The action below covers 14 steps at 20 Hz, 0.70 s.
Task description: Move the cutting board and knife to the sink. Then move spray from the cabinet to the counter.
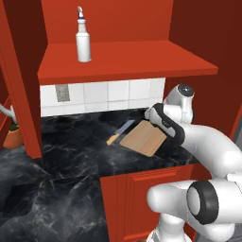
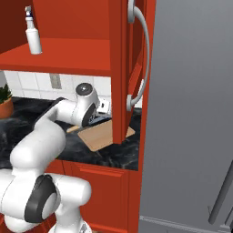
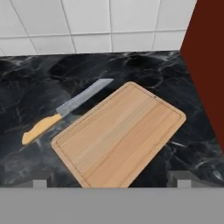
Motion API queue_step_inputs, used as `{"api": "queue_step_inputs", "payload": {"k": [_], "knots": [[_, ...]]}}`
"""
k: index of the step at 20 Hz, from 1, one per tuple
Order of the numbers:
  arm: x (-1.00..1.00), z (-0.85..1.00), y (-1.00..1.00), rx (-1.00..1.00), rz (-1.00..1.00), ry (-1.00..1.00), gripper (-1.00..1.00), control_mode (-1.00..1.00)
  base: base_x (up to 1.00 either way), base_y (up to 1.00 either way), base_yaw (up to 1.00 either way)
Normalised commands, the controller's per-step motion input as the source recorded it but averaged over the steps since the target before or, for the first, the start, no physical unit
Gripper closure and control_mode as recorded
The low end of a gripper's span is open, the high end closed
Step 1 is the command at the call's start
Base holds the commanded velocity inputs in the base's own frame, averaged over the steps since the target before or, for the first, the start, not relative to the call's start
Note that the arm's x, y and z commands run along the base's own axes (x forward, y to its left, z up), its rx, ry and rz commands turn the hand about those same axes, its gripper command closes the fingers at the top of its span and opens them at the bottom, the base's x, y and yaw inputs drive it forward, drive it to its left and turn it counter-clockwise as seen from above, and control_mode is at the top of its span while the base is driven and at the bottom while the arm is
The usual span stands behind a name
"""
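Observation:
The light-tan cutting board lies flat on the black marble counter, turned at an angle. Close to its left edge, the knife rests on the counter, grey blade pointing toward the tiles. My gripper hovers over the board's near edge, open, its two tips wide apart with nothing between them. From the left base view, the board and knife sit just under my hand. The white spray stands upright on the shelf of the red cabinet. The sink is out of view.
A red cabinet panel hangs down to the counter at left, and another stands right beside the board. A potted plant sits at far left. A grey fridge is on the right. Red base cabinets lie below.

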Motion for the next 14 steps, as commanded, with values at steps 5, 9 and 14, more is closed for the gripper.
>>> {"api": "queue_step_inputs", "payload": {"k": [5, 9, 14], "knots": [[0.56, -0.15, -0.11, 0.01, 0.00, 0.08, -1.00, -1.00, 0.00, 0.00, 0.00], [0.38, -0.22, -0.02, 0.00, 0.00, 0.10, -1.00, -1.00, 0.00, 0.00, 0.00], [0.29, -0.25, -0.01, 0.00, 0.00, 0.02, -1.00, -1.00, 0.00, 0.00, 0.00]]}}
